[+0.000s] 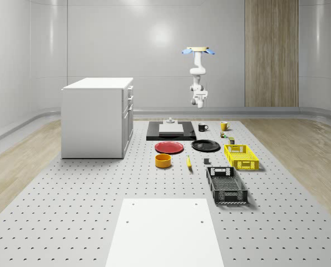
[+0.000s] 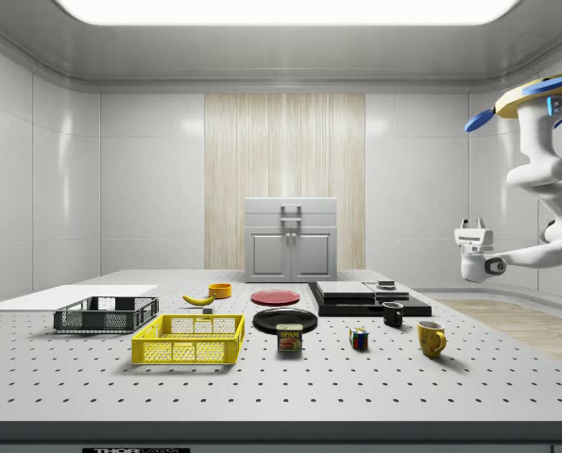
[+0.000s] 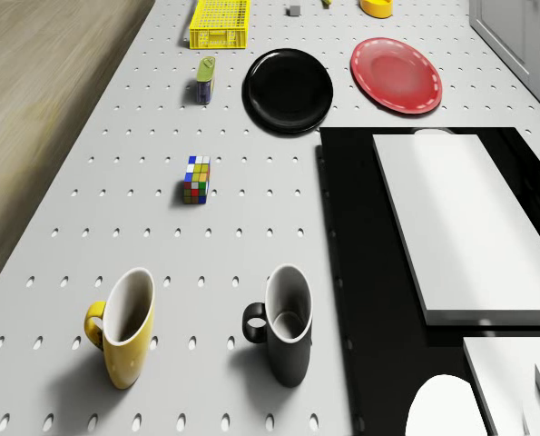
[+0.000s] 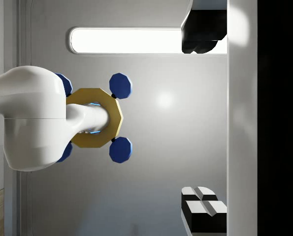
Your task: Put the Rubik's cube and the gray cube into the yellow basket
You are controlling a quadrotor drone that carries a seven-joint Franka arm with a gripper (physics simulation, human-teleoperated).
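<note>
- Drone (image 1: 198, 50) hovers high over the far end of the table (image 1: 70, 222), above the black slab (image 1: 154, 133) and the mugs; arm hangs folded beneath it.
- Gripper (image 2: 473, 233) sits well above the table surface, pointing upward in the side view; the wrist view looks up at the drone's underside. Fingers (image 4: 203, 209) stand apart, nothing between them.
- Rubik's cube (image 3: 196, 178) rests on the table, untouched. In the drone view it lies at about 11 o'clock from the black mug (image 3: 286, 325) and 1 o'clock from the yellow mug (image 3: 122, 326).
- Gray cube (image 3: 294, 10) sits on the table near the yellow basket (image 1: 241, 156), outside it, at roughly 3 o'clock of the basket in the drone view.
- Basket holds nothing that I can see in the side view.
- Progress: nil. Neither cube delivered; both pick-and-place cycles remain, starting with a descent toward a cube.
</note>
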